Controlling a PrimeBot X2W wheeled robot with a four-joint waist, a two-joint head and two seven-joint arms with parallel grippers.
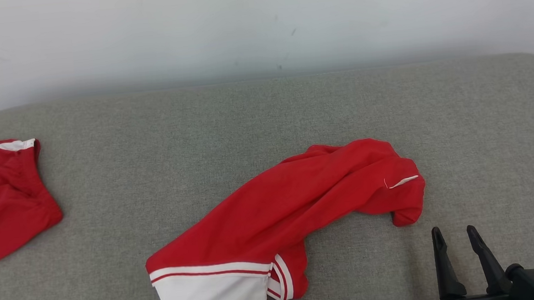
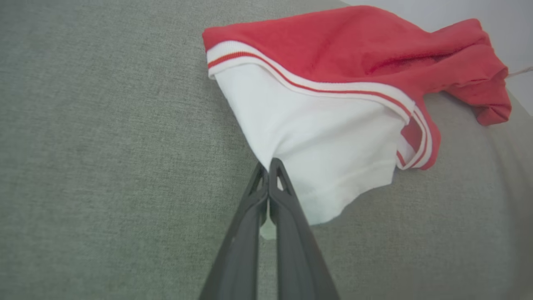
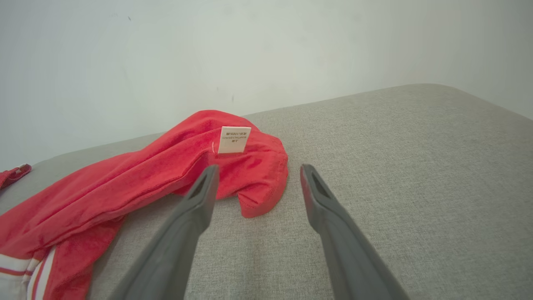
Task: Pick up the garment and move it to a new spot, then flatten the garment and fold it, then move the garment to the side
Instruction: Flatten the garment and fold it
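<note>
Your left gripper is pinched shut on the white hem of the red garment, which lies crumpled near the bench's front edge. Your right gripper stands wide open, empty, near the garment's labelled end.

Grey fabric surface; pale scuffed wall.

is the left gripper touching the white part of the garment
Touching. The left wrist view shows the left gripper shut on the white edge of the garment, with a scrap of white cloth showing between its fingers.
</note>
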